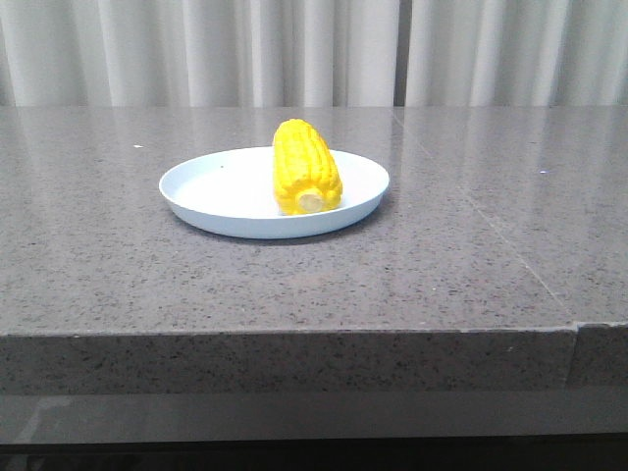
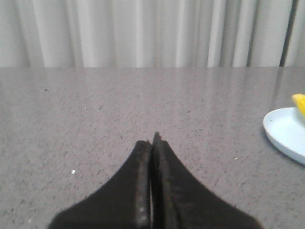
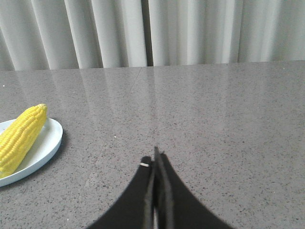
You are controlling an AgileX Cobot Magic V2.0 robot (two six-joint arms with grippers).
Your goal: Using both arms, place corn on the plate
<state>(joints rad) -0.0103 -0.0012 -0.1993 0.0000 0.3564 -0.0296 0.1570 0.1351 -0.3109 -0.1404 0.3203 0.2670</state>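
grey table [image 1: 147, 275]: corn [image 1: 305, 167] on plate [image 1: 226, 196], far from closed pincers.

Left gripper [image 2: 153, 143], right gripper [image 3: 157, 157]: 2 matte black tapered fingers [image 2: 140, 191] each.

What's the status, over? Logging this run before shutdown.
Left tool shut, empty. Right tool shut, empty. Bright-yellow plastic-looking corn cob lying on round pale blue-white plate. Nothing in the way.

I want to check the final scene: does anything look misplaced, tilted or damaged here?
Nothing stands out. The corn lies whole on the plate, which sits flat on the table. The left pincer and right pincer are shut, empty and away from the plate.
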